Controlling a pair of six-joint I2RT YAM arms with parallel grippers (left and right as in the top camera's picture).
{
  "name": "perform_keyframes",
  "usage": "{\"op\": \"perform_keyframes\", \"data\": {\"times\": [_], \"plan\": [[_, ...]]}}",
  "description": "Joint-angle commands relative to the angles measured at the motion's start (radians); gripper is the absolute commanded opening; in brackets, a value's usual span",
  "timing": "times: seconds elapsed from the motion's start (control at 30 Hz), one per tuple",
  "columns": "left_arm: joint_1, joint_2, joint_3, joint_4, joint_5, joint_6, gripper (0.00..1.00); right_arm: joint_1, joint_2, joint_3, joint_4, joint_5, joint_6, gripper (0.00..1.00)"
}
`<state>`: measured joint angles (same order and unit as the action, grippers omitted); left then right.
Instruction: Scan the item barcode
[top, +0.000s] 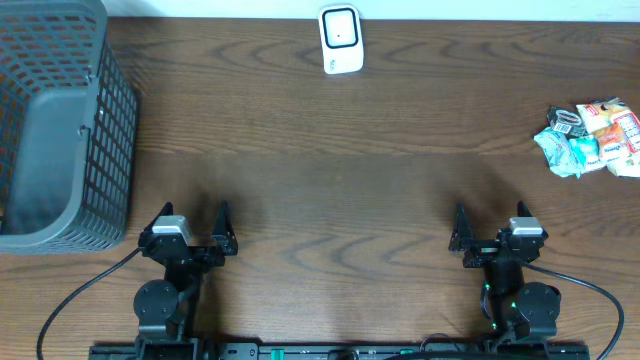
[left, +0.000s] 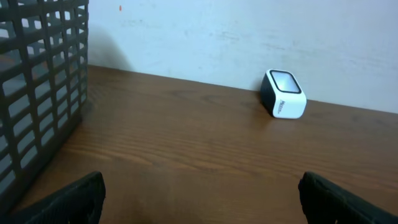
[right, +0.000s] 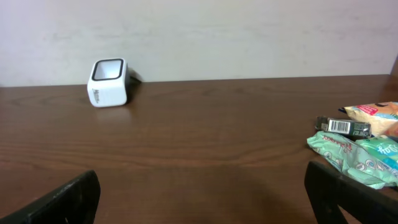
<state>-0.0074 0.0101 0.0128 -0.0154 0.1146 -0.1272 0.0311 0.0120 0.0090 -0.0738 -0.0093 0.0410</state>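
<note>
On my far left a dark grey mesh basket (top: 60, 130) stands on the brown wooden desk (top: 330, 170), filling that corner from the back edge forward. Just to its right, near the front edge, the left hand (top: 193, 224) sits well above the desk with its fingers spread wide and nothing between them; from its own camera I see only the two dark fingertips (left: 62, 202) at the bottom corners, with bare wood in the gap. Further right, at the back edge by the pale wall (left: 249, 37), sits the small white scanner (top: 340, 40), well apart from both hands. The right hand (top: 490, 230) mirrors the left near the front edge, also spread fully and holding nothing. At the far right lies a loose pile of snack packets (top: 590, 138), greenish, white and orange wrappers touching one another, well clear of the scanner and beyond the right hand. In the right wrist view a dark narrow packet (right: 343, 126) on top of the pile shows a white barcode label facing the camera, though I can't tell what the product is.
</note>
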Motion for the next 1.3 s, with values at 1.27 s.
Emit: {"op": "perform_keyframes", "data": {"times": [1.27], "plan": [[0.003, -0.009, -0.009, -0.058, -0.045, 0.108, 0.98, -0.006, -0.005, -0.004, -0.002, 0.003, 0.006, 0.99]]}}
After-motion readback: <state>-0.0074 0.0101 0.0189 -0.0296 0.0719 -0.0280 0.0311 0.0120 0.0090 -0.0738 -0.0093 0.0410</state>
